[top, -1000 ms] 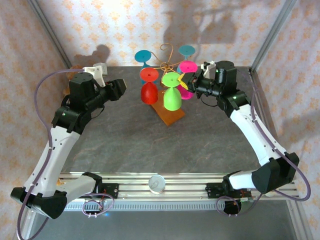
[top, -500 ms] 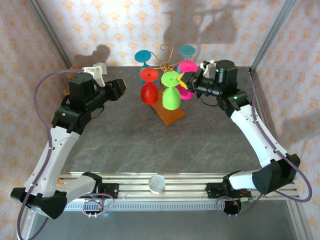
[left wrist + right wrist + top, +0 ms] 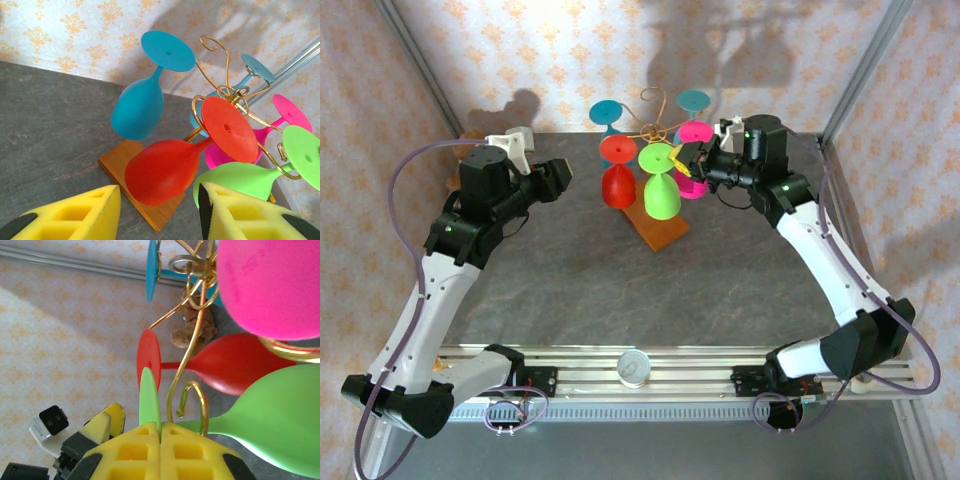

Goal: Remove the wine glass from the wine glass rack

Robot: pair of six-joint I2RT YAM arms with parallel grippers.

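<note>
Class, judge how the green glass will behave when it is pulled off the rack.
The green glass looks like matte plastic: probably light, not brittle. Hung bowl-down on the thin wire rack, it may swing. The round bowl would likely roll if laid down.

Robot lab cell, aluminium frame posts, wallpaper-print backdrop panels, grey table, mounting rail

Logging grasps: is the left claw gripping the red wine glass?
No, the left claw stands open, its yellow fingers spread apart, short of the red wine glass hanging on the gold wire rack.
</note>
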